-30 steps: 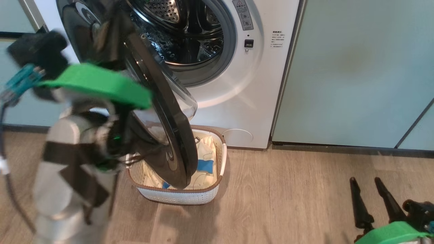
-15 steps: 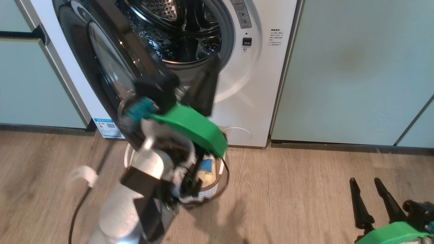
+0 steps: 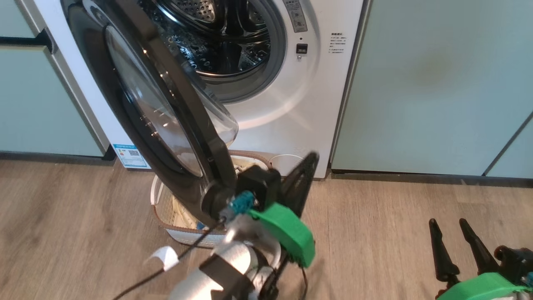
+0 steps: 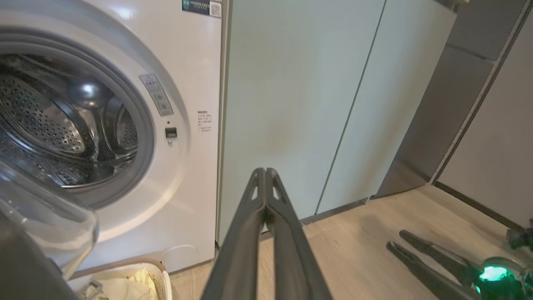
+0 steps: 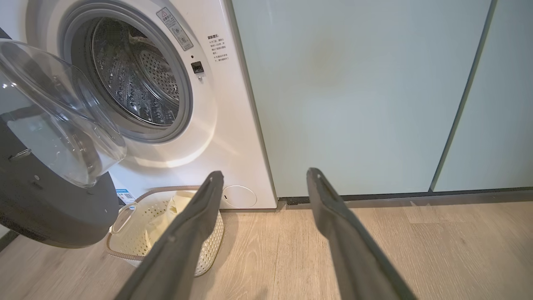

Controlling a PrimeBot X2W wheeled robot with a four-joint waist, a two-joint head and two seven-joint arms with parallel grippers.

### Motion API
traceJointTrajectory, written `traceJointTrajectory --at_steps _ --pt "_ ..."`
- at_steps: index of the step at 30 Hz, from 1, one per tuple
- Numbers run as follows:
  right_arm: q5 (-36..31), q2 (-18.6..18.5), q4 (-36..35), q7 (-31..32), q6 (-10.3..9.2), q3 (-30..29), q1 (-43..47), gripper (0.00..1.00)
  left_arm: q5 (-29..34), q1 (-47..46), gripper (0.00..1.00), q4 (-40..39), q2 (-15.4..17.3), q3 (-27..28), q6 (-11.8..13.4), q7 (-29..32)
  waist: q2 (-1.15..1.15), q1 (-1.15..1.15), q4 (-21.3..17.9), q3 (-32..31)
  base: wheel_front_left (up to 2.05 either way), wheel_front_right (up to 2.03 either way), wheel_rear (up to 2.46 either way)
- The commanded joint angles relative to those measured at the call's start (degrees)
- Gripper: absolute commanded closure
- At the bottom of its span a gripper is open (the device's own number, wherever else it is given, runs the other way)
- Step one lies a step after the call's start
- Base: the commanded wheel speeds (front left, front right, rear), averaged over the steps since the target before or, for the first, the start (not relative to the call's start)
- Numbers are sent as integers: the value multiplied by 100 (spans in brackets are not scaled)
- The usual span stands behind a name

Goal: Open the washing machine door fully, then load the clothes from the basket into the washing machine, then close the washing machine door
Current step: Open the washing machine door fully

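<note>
Black-rimmed washing machine door [image 3: 154, 112] is swung out to the left of the opening, roughly edge-on to the head camera. Clear glass bowl bulges toward the machine side. Lower rim hangs over the basket [image 3: 187, 238].

Washing machine [image 3: 291, 116]: opening uncovered, with the grey gasket and steel drum [image 3: 216, 37] in plain sight.

Basket sits on the wood floor [image 3: 374, 233] just in front of the washer, under the door. In the head view the door hides most of it. Clothes [image 5: 177, 204] lie inside it; the right wrist view shows cream fabric bunched near the back wall.

Left claw [image 3: 312, 160]: clenched, fingers pressed together along their length, nothing between them. It sits low, just right of the basket and the door's lower rim. Fingers angle up toward the washer's lower right corner. The wrist block is right beside the door rim; can't tell if they touch. In the left wrist view the shut fingers point at the front of the pale green cabinet [image 3: 437, 83].

Right claw [image 3: 449, 223]: released, fingers spread, empty. It sits low at the right over bare floor, well apart from the basket and door, tips toward the cabinet front.

Blue label sticker [image 3: 131, 155] is at the washer's lower left, behind the door. A second green cabinet [image 3: 37, 104] stands left of the washer.
</note>
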Motion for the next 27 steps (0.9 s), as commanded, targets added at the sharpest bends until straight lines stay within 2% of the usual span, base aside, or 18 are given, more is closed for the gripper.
traceJointTrajectory --at_steps 1,7,13,27 --pt "-7 -170 -184 -55 3 103 -177 0 -50 -143 100 -104 35 126 42 -97 0 0 -23 4 0 0 0" --pt "-17 -173 -205 -55 3 103 -160 0 -226 -22 100 444 34 -84 175 -503 0 0 -63 20 0 0 0" --pt "-25 -179 -200 -55 3 127 -176 0 -375 -36 100 981 34 -221 157 -851 0 0 -83 37 0 0 0" --pt "-25 -233 -197 -55 3 169 -214 0 -800 -244 100 2076 34 -51 372 -1448 0 0 -200 157 0 0 0"
